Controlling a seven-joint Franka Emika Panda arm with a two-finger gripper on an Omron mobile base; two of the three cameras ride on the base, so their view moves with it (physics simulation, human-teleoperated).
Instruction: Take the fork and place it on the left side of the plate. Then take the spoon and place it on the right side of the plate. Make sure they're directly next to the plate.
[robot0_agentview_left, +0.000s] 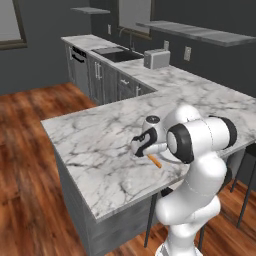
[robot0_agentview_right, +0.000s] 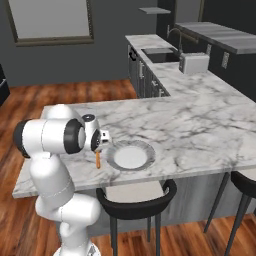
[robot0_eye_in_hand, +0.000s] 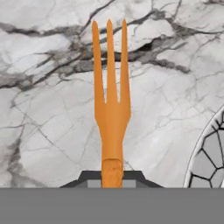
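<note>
So the pincer (robot0_eye_in_hand: 112, 181) is clamped on the slim orange fork (robot0_eye_in_hand: 111, 109)'s handle, tines pointing out over the marble surface (robot0_eye_in_hand: 48, 131). It hangs near the surface's front edge, just left of the round grey-rimmed plate (robot0_agentview_right: 129, 155), which looks like lining up a drop beside the rim.

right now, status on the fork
Gripper shut on slim orange fork, over marble counter. Round grey-rimmed plate close alongside. Nothing in the way.

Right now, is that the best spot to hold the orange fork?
Probably yes. The gripper is shut on the fork at its slim handle, coming from the handle end. That leaves the tines free and pointing away, clear of the plate beside it.
</note>
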